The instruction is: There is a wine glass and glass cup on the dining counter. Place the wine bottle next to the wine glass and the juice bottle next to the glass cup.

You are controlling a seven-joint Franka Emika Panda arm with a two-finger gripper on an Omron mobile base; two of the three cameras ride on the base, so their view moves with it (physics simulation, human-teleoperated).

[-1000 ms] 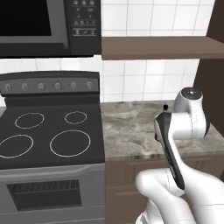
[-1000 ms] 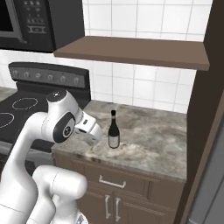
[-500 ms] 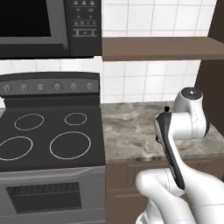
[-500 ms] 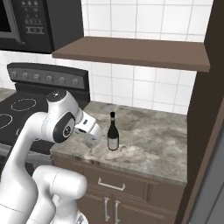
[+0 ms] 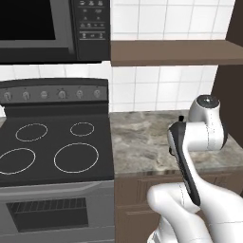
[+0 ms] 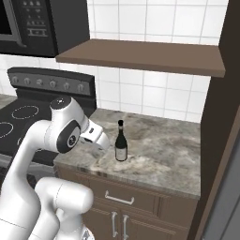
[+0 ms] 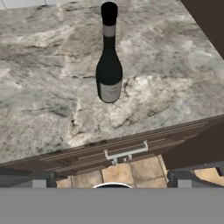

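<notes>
The wine bottle (image 6: 121,147) is dark green-black with a pale grey label and dark cap. The counter (image 6: 164,154) beneath is grey-beige marbled stone over dark brown cabinets (image 6: 136,206). The stove (image 5: 52,152) looks black with white burner rings; wall tiles (image 6: 154,93) are white.

Even, bright rendered light, soft shadow under the shelf (image 6: 140,56); sharp focus, no glare, no blur

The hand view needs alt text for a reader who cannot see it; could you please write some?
A tall dark wine bottle with a pale label stands upright on a marbled stone counter, seen from above and in front. Below the counter's front edge is a dark wood drawer front with a metal handle, and the open gripper hangs short of the bottle, holding nothing.
</notes>
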